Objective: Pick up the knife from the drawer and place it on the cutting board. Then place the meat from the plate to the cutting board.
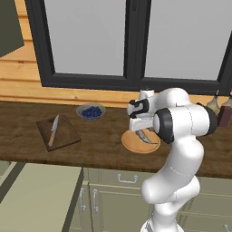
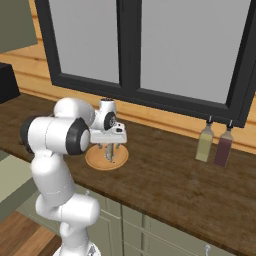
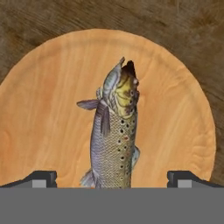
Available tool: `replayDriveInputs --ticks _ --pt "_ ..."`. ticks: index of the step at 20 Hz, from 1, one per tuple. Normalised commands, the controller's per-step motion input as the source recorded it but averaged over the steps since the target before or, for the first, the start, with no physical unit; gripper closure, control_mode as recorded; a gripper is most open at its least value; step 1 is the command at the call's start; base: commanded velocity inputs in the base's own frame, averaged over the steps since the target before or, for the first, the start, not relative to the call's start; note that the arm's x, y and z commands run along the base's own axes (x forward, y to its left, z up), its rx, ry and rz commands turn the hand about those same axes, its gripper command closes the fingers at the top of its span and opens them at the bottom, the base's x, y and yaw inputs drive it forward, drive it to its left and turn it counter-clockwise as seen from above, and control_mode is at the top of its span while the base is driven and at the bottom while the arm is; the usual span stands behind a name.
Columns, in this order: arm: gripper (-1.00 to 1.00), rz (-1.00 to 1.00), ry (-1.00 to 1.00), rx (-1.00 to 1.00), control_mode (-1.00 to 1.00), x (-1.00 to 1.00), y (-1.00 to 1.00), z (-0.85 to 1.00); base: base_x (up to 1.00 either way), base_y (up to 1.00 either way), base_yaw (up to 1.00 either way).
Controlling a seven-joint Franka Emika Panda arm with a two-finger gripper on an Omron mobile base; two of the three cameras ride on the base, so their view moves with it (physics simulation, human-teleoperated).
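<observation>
Fingers (image 3: 41, 178) of the gripper (image 3: 112, 180) stand wide apart in the hand view, one tip at 8 o'clock and the other at 4 o'clock, with nothing between them yet but the thick middle of the meat (image 3: 114, 131), a spotted fish lying lengthwise from 6 toward 12 o'clock on the plate (image 3: 43, 109). The knife (image 1: 53, 130) already lies on the cutting board (image 1: 68, 133), so the step in hand looks like the grasp of the fish. To do it well, I would come straight down with the body centred in the gap, aim for the thick middle behind the head instead of the thin tail, and close only once the tips are just above the plate's surface, since a high pinch could slip off the rounded back. Beyond the plate, in the left base view, the board sits at about 9 o'clock on the table (image 1: 104, 145), well apart, near the bowl of berries (image 1: 91, 111); the carry should lift clear first, then travel that way. The drawer (image 1: 36, 195) stands open below the board.
</observation>
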Motion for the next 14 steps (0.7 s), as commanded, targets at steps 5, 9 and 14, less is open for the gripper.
replayDriveInputs --ticks 5,9,14 --pt "-1.00 0.00 0.00 0.00 -1.00 0.08 0.04 -0.31 0.00 0.00 0.00" --pt "-1.00 0.00 0.00 0.00 -1.00 0.01 0.02 -0.26 0.00 0.00 0.00" --pt "-1.00 0.00 0.00 0.00 -1.00 0.00 0.01 -0.22 0.00 0.00 0.00"
